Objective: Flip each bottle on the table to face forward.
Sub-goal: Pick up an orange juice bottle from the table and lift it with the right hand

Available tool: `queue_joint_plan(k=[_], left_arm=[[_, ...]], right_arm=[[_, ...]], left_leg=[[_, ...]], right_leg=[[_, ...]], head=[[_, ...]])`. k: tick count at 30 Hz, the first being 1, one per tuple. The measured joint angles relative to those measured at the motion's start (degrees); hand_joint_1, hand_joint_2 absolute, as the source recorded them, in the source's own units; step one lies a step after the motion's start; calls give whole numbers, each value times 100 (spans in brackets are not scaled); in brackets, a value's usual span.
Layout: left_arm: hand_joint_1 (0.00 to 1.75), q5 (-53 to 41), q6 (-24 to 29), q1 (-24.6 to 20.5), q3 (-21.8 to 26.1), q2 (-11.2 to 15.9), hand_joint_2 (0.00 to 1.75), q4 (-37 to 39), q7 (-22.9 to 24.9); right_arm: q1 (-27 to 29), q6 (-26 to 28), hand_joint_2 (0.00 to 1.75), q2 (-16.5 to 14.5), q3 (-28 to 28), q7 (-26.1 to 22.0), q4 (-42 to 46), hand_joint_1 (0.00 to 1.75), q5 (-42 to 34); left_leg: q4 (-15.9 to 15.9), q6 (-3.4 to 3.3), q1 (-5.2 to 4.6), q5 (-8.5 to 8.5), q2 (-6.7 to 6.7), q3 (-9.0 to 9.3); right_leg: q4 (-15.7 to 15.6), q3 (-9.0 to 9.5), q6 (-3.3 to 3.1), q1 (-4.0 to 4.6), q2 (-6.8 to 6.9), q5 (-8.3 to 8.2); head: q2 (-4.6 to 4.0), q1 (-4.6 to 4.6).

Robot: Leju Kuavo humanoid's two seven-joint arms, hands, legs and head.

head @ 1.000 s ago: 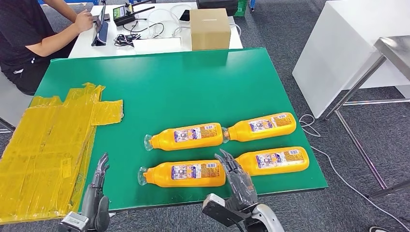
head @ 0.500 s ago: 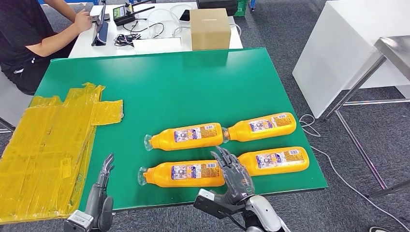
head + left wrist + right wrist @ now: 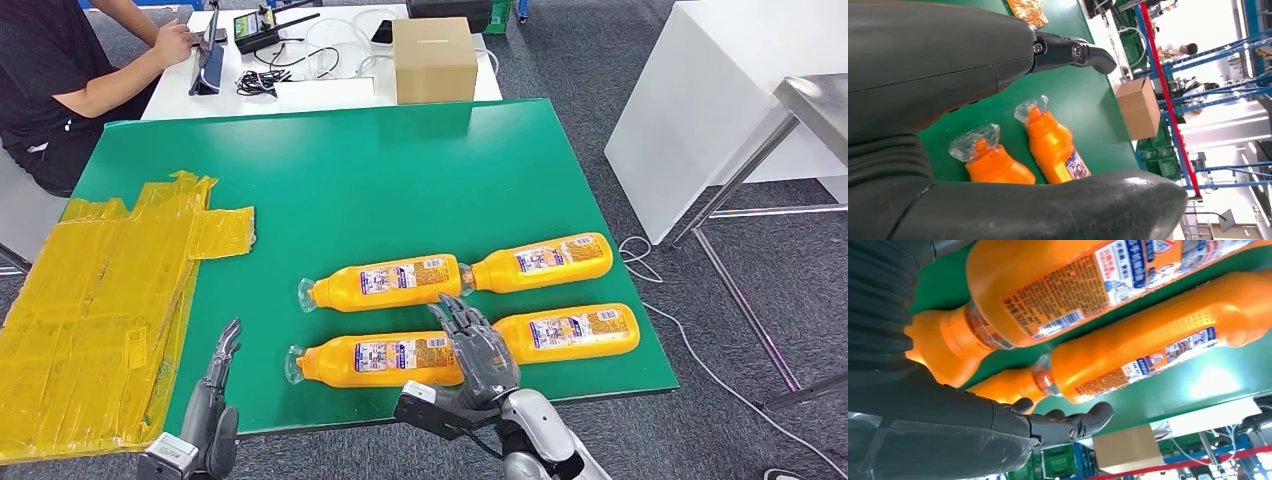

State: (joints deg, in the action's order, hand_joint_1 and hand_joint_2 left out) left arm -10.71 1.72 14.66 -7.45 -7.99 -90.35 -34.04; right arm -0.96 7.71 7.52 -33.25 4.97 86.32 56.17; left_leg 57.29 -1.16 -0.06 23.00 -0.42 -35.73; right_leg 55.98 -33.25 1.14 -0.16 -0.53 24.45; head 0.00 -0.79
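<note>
Head view: four orange bottles lie on their sides in two rows on the green tabletop (image 3: 400, 170), all near its front right part, caps pointing left. The near-left bottle (image 3: 375, 360) has the right hand (image 3: 475, 350) over its base end, fingers spread and extended, gripping nothing that I can make out; whether the fingertips touch the plastic I cannot tell. Just beyond the hand lies the near-right bottle (image 3: 570, 333), and behind these the far-left bottle (image 3: 385, 282) and far-right bottle (image 3: 540, 261). The left hand (image 3: 215, 400) hangs at the front edge, fingers straight and apart, holding nothing. A cardboard box (image 3: 433, 60) stands on a white table beyond, shut, its contents unseen.

Left wrist view: two clear caps over orange necks show past the hand's open fingers (image 3: 1073, 52). The liquid looks to fill each body to the shoulder, so I judge them fairly heavy and apt to roll.

Right wrist view: labels, barcode side up, wrap smooth glossy plastic; the fingers (image 3: 1068, 425) are extended with nothing between them. The bodies seem stiff but slick, so the best hold is probably around the broad labelled middle, not the narrow neck.
</note>
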Motion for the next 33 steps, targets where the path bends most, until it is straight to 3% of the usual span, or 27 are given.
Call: queue_joint_plan(k=[21,24,26,28,29,30,33], left_arm=[[0,47,-143,-197,-4,-1,0,132,92],[0,57,-166,-213,-7,-1,0,147,106],[0,73,-172,-232,-9,-1,0,168,113],[0,97,-173,-253,-10,-1,0,190,116],[0,109,-174,-263,-10,-1,0,200,119],[0,118,-174,-271,-11,-1,0,208,121],[0,149,-173,-286,-12,1,0,220,131]], right_arm=[[-1283,-990,175,-500,-718,256,-1788,0,-119],[-1455,-1170,175,-522,-857,232,-2000,20,-210],[-1553,-1296,175,-523,-934,188,-2113,71,-304],[-1627,-1381,175,-522,-999,158,-2196,141,-368],[-1654,-1412,175,-520,-1030,153,-2230,163,-390],[-1677,-1438,175,-517,-1062,152,-2256,172,-414],[-1726,-1511,175,-500,-1140,152,-2302,175,-521]], left_leg=[[0,1,1,-2,11,11],[0,3,1,0,14,27],[0,8,1,6,16,43],[-1,15,3,14,19,63],[-1,19,3,19,21,74],[-2,21,4,24,22,86],[-3,21,5,46,24,127]], right_leg=[[1,5,1,1,-2,-1],[0,16,1,1,-5,-1],[-1,28,0,3,-10,-1],[-2,39,-3,6,-15,1],[-2,42,-6,7,-17,3],[-2,41,-11,8,-18,7],[-3,45,-25,9,-20,21]], head=[[0,0],[0,0],[0,0],[0,0],[0,0],[0,0],[0,0]])
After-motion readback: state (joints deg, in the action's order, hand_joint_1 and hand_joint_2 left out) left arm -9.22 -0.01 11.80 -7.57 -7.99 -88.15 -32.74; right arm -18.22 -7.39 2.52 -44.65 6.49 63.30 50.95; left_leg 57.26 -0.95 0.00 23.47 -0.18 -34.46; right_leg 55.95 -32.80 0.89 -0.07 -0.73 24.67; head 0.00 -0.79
